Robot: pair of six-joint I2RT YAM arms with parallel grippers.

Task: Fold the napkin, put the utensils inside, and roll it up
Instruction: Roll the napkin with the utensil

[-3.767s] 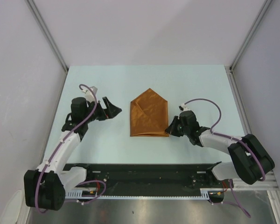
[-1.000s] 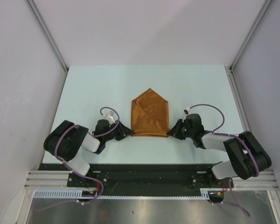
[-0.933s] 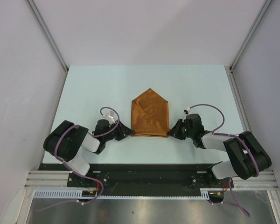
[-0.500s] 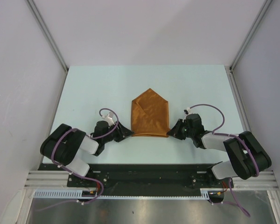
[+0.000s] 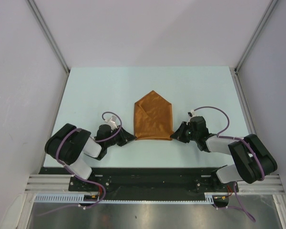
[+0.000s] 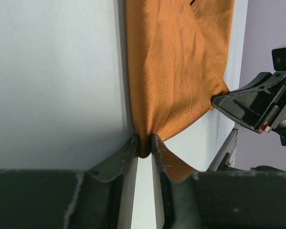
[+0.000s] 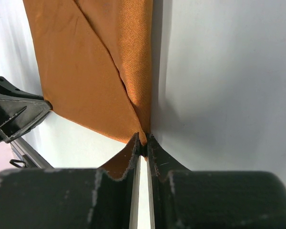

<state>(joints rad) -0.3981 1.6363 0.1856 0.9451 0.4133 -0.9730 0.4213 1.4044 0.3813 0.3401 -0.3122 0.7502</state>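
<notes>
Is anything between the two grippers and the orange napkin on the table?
Nothing visible stands in the way. The left gripper has its jaws closed on the near left corner of the rust-orange folded cloth napkin, and the right gripper pinches its near right corner.

A pale blue-green worktop (image 5: 105,90) sat boxed in by plain grey-white walls (image 5: 148,28), with slim aluminium posts (image 5: 46,34) running up the corners. A black rail (image 5: 148,174) and a brushed steel plate (image 5: 148,217) lined its near edge.

The left gripper (image 5: 131,137) has swung in from the far left and now pinches the near left corner of the rust-orange folded cloth napkin (image 5: 153,117).
</notes>
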